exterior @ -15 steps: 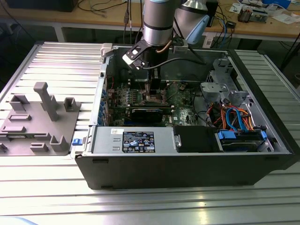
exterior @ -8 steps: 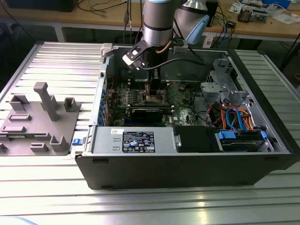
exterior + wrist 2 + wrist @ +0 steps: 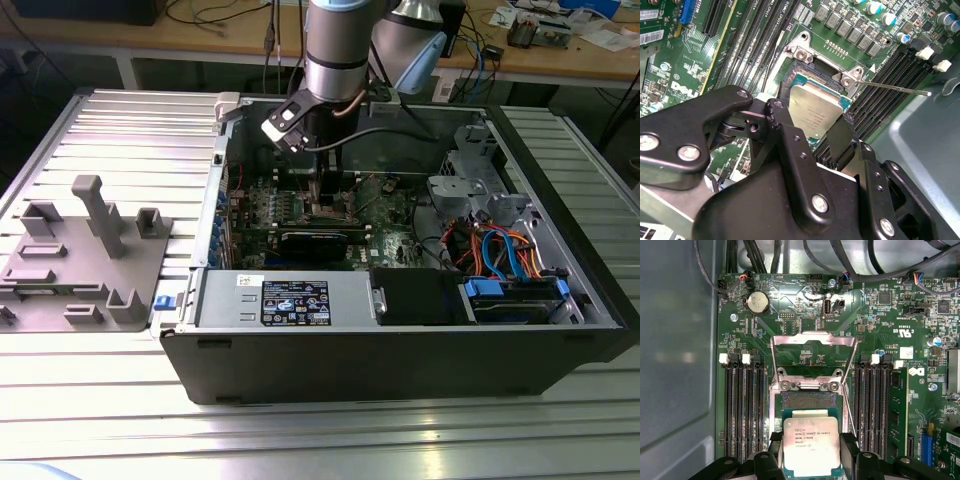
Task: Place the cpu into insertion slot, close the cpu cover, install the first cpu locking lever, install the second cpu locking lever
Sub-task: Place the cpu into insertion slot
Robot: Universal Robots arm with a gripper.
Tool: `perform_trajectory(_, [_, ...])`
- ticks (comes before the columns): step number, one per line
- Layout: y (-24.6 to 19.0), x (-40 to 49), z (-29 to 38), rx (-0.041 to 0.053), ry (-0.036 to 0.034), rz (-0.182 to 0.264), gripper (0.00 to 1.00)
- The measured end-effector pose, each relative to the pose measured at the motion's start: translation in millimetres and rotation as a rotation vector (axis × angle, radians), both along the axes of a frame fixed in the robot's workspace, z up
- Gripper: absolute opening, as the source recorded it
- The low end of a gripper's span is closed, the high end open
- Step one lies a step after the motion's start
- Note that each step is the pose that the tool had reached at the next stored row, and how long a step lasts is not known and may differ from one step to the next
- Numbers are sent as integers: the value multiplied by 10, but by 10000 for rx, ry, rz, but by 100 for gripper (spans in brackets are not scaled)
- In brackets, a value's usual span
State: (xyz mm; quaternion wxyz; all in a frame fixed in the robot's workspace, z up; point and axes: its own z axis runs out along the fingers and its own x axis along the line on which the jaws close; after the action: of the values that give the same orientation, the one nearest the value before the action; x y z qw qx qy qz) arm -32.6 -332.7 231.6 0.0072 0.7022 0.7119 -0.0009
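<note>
Fingers (image 3: 850,450) of the gripper (image 3: 811,455), black and blocky, are seen in the first wrist view spread just as wide as the cpu (image 3: 811,440) and pressed on its two opposite edges, pinching it. The cpu is held flat, silver metal face up, its edges squared with the insertion slot (image 3: 808,400) beneath it. It is nearly square, so no long axis can be told. A dark strip of the slot's contacts is left showing past the chip's far edge. Beyond that, the cpu cover (image 3: 812,336), a thin silver windowed frame, is stood open on its hinge. Long black memory slots (image 3: 742,410) are ranged on both sides across the green motherboard (image 3: 790,310). In the exterior view the arm is seen reaching into the open computer case (image 3: 400,360).
</note>
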Motion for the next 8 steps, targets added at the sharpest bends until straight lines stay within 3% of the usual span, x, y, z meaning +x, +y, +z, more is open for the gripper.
perform_trajectory(8, [-4, 3, -34, -1, 0, -15, 54])
